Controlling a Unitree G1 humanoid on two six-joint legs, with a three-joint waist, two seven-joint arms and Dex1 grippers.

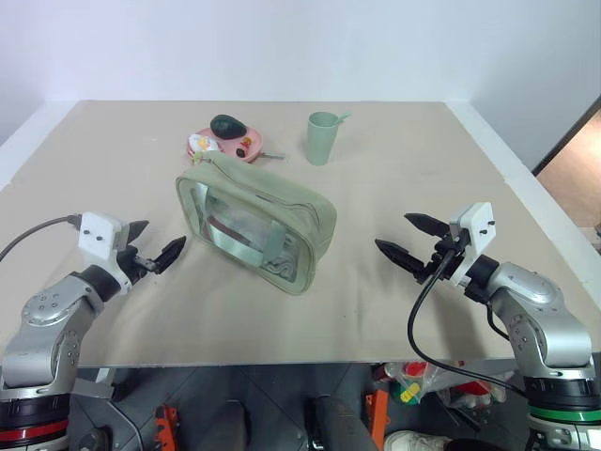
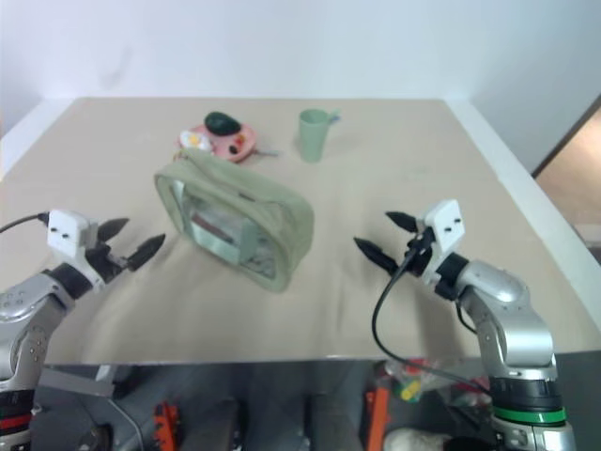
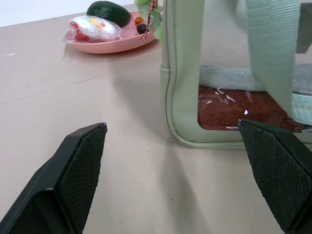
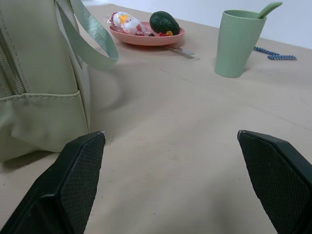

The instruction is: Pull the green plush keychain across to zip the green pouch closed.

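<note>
Pouch [image 1: 255,223] mid-table, keychain [image 3: 151,12] at its far end cropped and hardly legible; pink plate [image 4: 146,37] at 12 o'clock; left gripper [image 1: 155,248] at 9, right gripper [image 1: 411,241] at 3, both spread, holding nothing.

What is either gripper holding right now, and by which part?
Nothing is held. The left gripper and right gripper both stand open with nothing between their fingers, on either side of the green pouch and apart from it.
</note>
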